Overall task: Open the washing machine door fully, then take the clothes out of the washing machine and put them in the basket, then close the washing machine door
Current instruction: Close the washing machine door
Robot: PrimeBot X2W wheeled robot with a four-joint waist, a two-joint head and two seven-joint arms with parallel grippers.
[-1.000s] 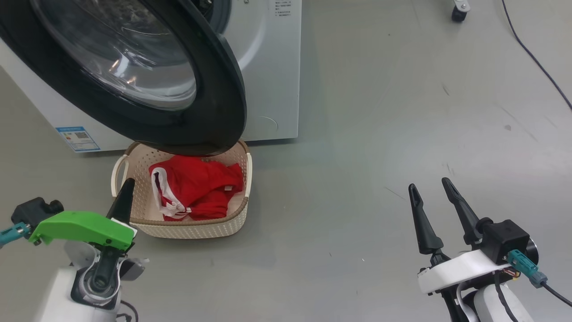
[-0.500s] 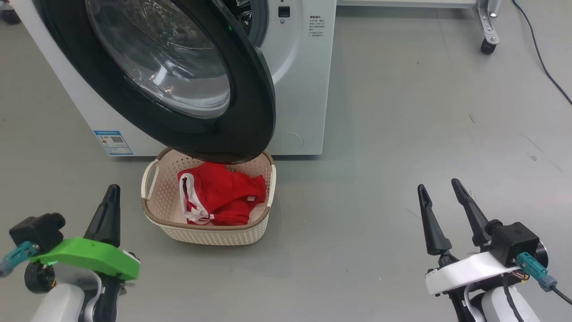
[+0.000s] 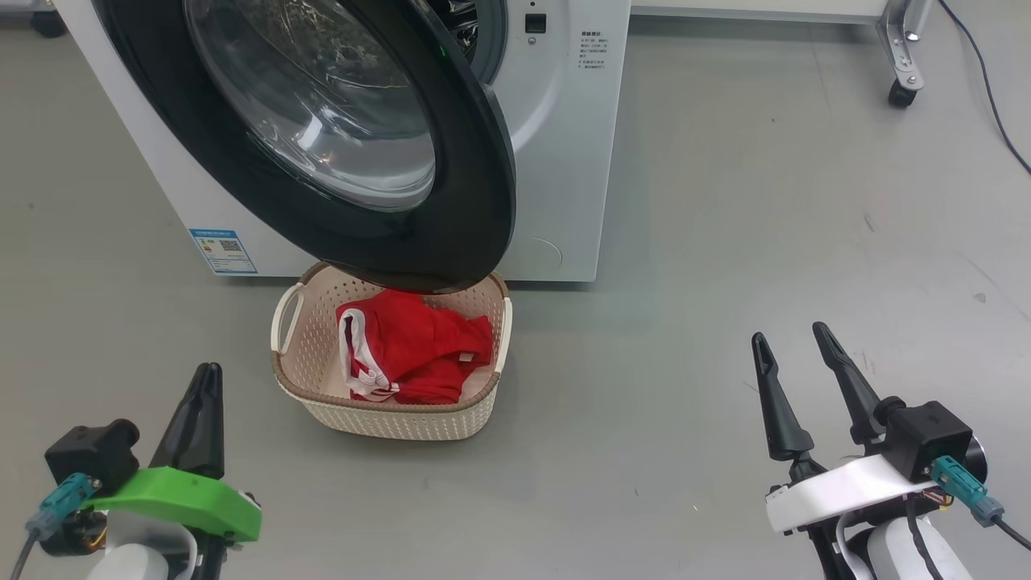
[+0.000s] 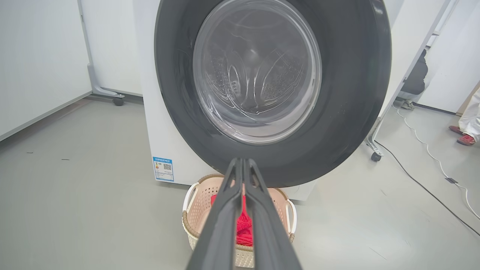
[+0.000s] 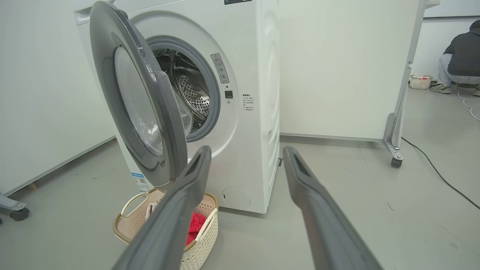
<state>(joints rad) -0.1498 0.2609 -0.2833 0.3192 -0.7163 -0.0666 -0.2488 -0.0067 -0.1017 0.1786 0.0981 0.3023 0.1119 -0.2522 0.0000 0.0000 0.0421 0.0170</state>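
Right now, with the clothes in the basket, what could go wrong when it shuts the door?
The washing machine door hangs right over the basket; whether its lower rim clears the brown rim is unclear, so swinging it may snag. The left fingers are shut and could skid on the glossy black rim when pushing.
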